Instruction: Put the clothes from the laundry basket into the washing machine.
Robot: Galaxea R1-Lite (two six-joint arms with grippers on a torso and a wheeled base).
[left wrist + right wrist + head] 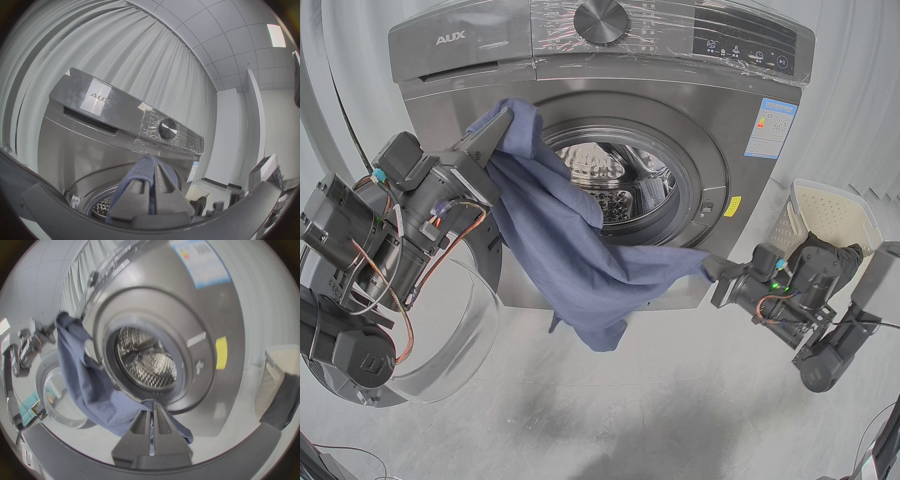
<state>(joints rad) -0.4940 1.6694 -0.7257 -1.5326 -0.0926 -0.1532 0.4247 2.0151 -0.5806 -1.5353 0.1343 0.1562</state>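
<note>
Blue cloth (562, 250) gripped: left hand (503, 119); right hand (709, 265)

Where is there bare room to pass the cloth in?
Free: right half of the drum mouth, beside the blue cloth; the floor below it. Crowded: the mouth's left edge, draped by cloth stretched between left claw and right claw.
</note>
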